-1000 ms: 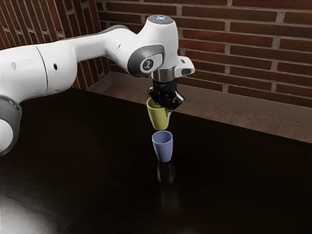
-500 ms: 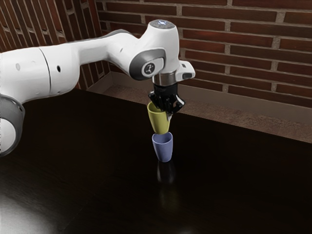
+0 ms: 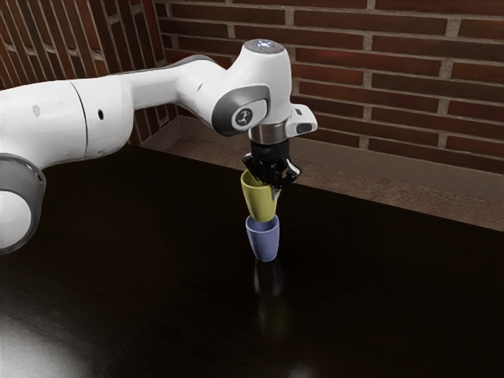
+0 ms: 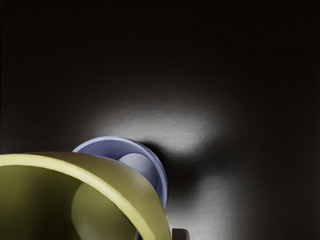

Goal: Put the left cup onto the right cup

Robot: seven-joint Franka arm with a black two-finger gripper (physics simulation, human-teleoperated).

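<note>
The lowering step is in hand. The black gripper [image 3: 269,175] is clamped on the rim of the yellow-green cup [image 3: 258,201], with 1 finger inside the wall and 1 outside, so the cup hangs from that 1 edge. It sits directly above the blue cup [image 3: 263,239], its base right at the blue cup's rim. I cannot tell whether the base is touching the rim or has just entered the mouth. The yellow-green cup looks slightly tilted, its top leaning away from the blue cup's axis toward the exterior view's left.

The blue cup stands upright on the dark table [image 3: 378,276], with nothing else near it.

In the wrist view the yellow-green cup [image 4: 100,190] looms close, and part of the blue cup [image 4: 142,160] shows beyond its wall: the open mouth and some of the inner floor. The 2 mouths therefore look roughly aligned, though not clearly centred.

By my judgement the next move calls for a short, slow, straight descent until the yellow-green cup seats in the blue cup. The fingers should open only then. Because the grip is on 1 side, any sideways push could tip the blue cup.
</note>
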